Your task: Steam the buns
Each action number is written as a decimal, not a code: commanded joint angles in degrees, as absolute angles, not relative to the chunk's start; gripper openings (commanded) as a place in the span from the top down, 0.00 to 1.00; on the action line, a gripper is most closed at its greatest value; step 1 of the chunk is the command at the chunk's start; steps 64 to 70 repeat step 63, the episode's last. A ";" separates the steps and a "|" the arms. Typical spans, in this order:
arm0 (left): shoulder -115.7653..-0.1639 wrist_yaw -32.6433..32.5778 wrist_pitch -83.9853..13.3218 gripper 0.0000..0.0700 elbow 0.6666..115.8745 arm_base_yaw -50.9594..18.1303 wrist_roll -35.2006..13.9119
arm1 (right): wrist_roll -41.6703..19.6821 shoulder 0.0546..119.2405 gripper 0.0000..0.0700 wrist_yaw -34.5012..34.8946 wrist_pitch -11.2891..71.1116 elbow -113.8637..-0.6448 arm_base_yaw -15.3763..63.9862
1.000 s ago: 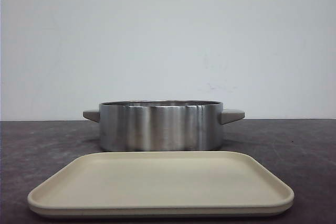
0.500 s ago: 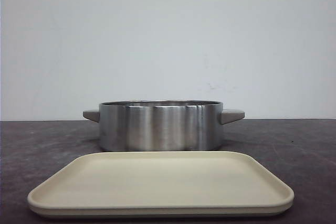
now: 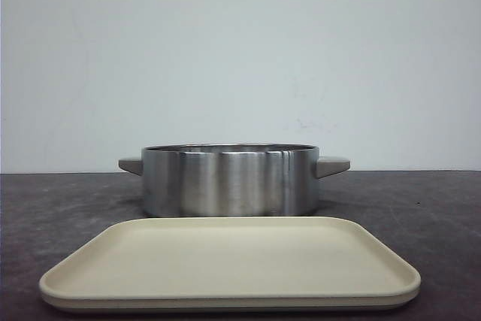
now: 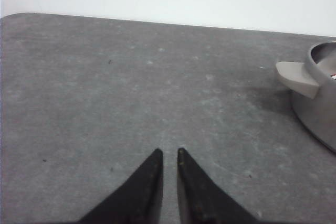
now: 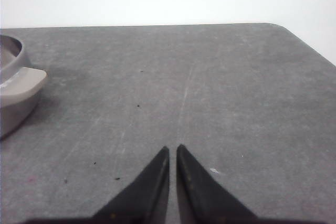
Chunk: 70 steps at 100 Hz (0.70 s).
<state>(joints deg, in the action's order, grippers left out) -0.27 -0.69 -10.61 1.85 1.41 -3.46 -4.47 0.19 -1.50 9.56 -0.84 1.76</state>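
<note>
nothing is seen to have moved since the earlier frames. a steel pot (image 3: pixel 230 180) with grey handles is set on the dark table (image 3: pixel 451 216), just behind a beige tray (image 3: pixel 230 264). both the left gripper (image 4: pixel 169 153) and right gripper (image 5: pixel 172 149) are held nearly closed over bare tabletop, gripping nothing. buns cannot be seen in any view.

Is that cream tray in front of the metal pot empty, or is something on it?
Empty. In the front view the tray shows only its bare flat surface; no buns lie on it. It sits before the pot.
</note>
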 commanded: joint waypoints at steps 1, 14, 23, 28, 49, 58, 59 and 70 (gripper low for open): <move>-0.16 0.80 -11.05 1.00 0.78 2.11 -2.13 | -4.03 0.21 0.98 -1.48 9.04 -0.71 1.69; -0.16 1.72 -10.70 1.00 0.80 2.59 -6.57 | -4.03 0.21 0.98 -1.50 9.04 -0.71 1.69; -0.16 1.69 -10.72 1.00 0.80 2.59 -7.14 | -4.03 0.21 0.98 -1.48 9.04 -0.71 1.69; -0.16 1.69 -10.72 1.00 0.80 2.59 -7.14 | -4.03 0.21 0.98 -1.50 9.04 -0.71 1.69; -0.16 1.69 -10.72 1.00 0.80 2.59 -7.14 | -4.03 0.21 0.98 -1.50 9.04 -0.71 1.69; -0.16 1.69 -10.72 1.00 0.80 2.59 -7.14 | -4.03 0.21 0.98 -1.50 9.04 -0.71 1.69; -0.16 1.69 -10.72 1.00 0.80 2.59 -7.14 | -4.03 0.21 0.98 -1.50 9.04 -0.71 1.69; -0.16 1.69 -10.72 1.00 0.80 2.59 -7.14 | -4.03 0.21 0.98 -1.50 9.04 -0.71 1.69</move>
